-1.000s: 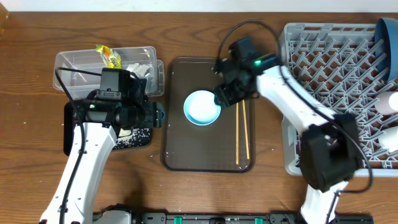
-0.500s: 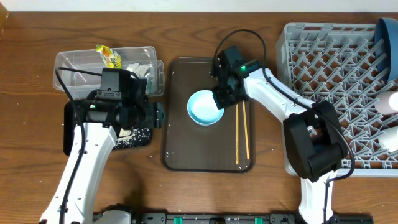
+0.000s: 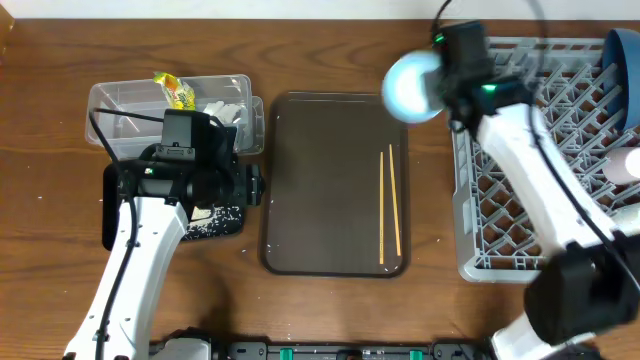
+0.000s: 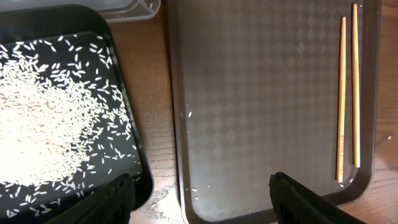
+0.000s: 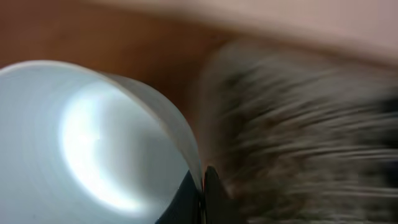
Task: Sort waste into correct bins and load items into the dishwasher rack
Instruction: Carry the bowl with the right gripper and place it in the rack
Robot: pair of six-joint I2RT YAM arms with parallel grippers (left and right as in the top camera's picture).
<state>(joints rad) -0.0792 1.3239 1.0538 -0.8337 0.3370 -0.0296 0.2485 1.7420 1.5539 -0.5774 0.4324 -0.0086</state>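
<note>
Lifted off tray (image 3: pixel 320 200) toward rack (image 3: pixel 600 140), bowl (image 3: pixel 412 85) sits rim-pinched in right gripper (image 5: pixel 201 186): light, stiff, prob. slick.

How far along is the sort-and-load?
Done: wrapper and tissue in the clear tub, rice in the black tray, plate in the rack. In hand: right hand holds the bowl aloft beside the rack. Left: chopsticks on the brown tray.
</note>
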